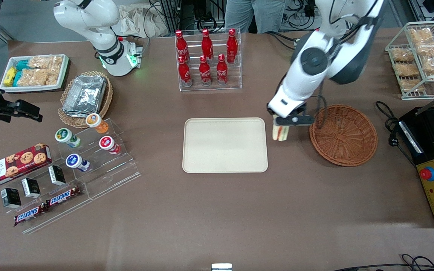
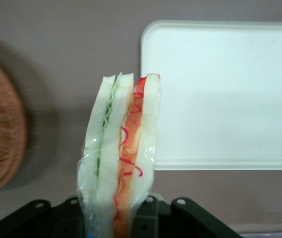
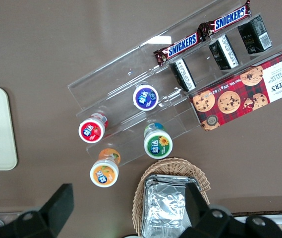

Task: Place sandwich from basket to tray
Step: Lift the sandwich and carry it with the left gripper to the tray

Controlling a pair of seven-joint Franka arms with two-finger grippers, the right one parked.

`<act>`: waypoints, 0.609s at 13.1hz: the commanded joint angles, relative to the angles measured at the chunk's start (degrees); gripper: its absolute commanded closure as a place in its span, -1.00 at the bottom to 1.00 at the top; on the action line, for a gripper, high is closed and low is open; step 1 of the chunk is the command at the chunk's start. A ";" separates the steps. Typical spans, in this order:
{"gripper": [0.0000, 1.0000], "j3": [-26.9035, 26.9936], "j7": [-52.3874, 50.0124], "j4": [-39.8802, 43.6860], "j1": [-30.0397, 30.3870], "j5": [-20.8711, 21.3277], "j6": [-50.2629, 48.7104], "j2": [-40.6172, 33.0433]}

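My left gripper point(image 1: 281, 126) hangs above the table between the tray and the basket, shut on the sandwich point(image 1: 280, 132). The sandwich point(image 2: 121, 148) is a wrapped white-bread wedge with green and orange-red filling, hanging edge-down from the gripper point(image 2: 116, 218). The cream-beige tray point(image 1: 225, 145) lies empty at the middle of the table, and the sandwich is just outside its short edge. Beside the gripper, toward the working arm's end, lies the round reddish-brown basket point(image 1: 343, 134), with nothing in it. The tray point(image 2: 220, 94) and the basket's rim point(image 2: 2, 124) both show in the left wrist view.
A clear rack of red cola bottles point(image 1: 206, 58) stands farther from the front camera than the tray. A tan basket with a foil container point(image 1: 85, 96), yogurt cups point(image 1: 85, 141) and snack bars lie toward the parked arm's end. A black appliance point(image 1: 433, 158) and a wire rack point(image 1: 422, 56) stand at the working arm's end.
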 commanded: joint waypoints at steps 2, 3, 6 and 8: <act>1.00 0.92 1.08 3.32 -3.27 -0.44 10.36 13.25; 1.00 0.92 0.64 4.98 -3.97 -0.44 10.91 15.98; 1.00 0.92 0.28 8.85 -4.33 -0.53 11.26 21.35; 0.22 0.92 0.37 9.47 -4.68 -0.27 11.70 22.60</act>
